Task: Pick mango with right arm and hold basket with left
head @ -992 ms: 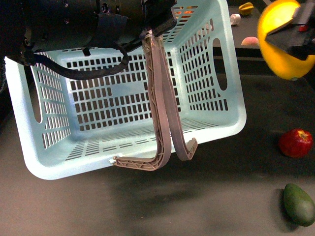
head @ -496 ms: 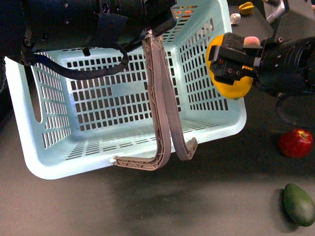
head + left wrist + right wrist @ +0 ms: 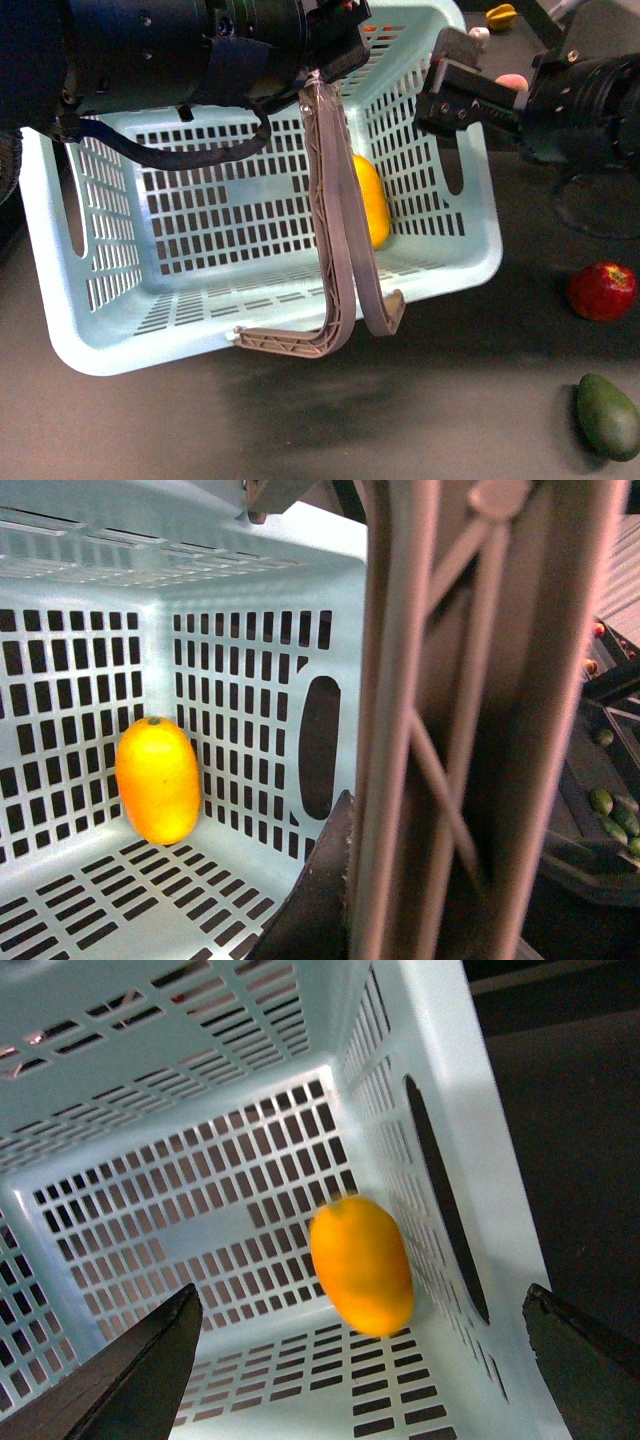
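Observation:
The light turquoise basket [image 3: 120, 340] hangs tilted above the dark table, its open side toward me. My left gripper [image 3: 318, 68] is shut on the basket's two brownish-grey handles [image 3: 335, 230] at the top. In the left wrist view one dark finger [image 3: 318, 900] presses against the handles [image 3: 450, 730]. The yellow-orange mango [image 3: 371, 200] is inside the basket by its right wall, partly hidden behind the handles. It also shows as the mango [image 3: 157, 780] and, slightly blurred, the mango [image 3: 362, 1263]. My right gripper [image 3: 452, 95] is open above the right wall, nothing between its fingers [image 3: 130, 1380].
A red apple [image 3: 601, 291] and a dark green oval fruit [image 3: 606, 415] lie on the table at the right. A yellow starfruit [image 3: 500, 16], a small white item [image 3: 478, 36] and a pink fruit [image 3: 510, 82] sit at the far right back.
My right gripper carried the mango leftward over the basket and opened. The mango has left the jaws and is now inside the basket. The basket shifted slightly.

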